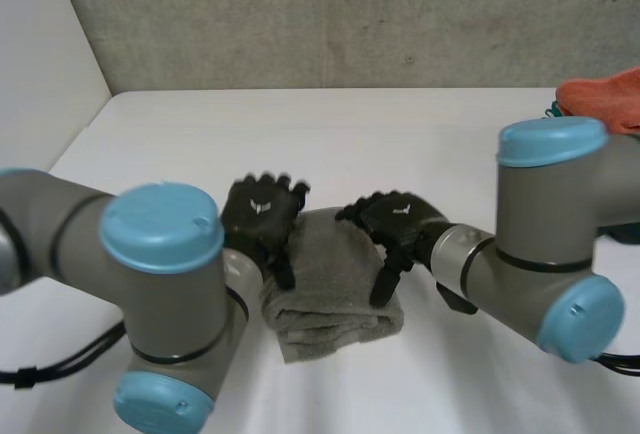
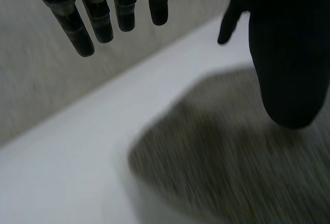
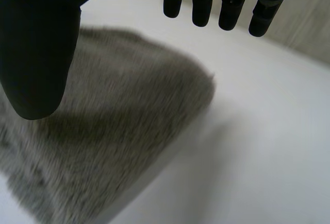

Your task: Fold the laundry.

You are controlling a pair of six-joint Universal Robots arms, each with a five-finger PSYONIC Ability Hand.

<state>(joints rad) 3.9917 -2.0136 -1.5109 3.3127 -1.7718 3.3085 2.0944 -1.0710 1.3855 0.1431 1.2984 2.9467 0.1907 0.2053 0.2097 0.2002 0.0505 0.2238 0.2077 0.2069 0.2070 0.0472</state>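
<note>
A grey towel (image 1: pixel 330 289) lies folded into a small thick bundle on the white table (image 1: pixel 330 134), near the front between the arms. My left hand (image 1: pixel 262 216) hovers over the bundle's left side, its fingers straight and holding nothing. My right hand (image 1: pixel 392 226) is over the bundle's right side, open too. In the left wrist view the towel (image 2: pixel 237 152) lies below the thumb (image 2: pixel 289 53), apart from the straight fingers (image 2: pixel 103 12). In the right wrist view the towel (image 3: pixel 103 141) sits under the thumb (image 3: pixel 38 43), clear of the fingers (image 3: pixel 227 2).
An orange cloth (image 1: pixel 605 99) lies heaped at the table's far right edge. A grey wall stands behind the table. The table's left edge runs along a pale wall.
</note>
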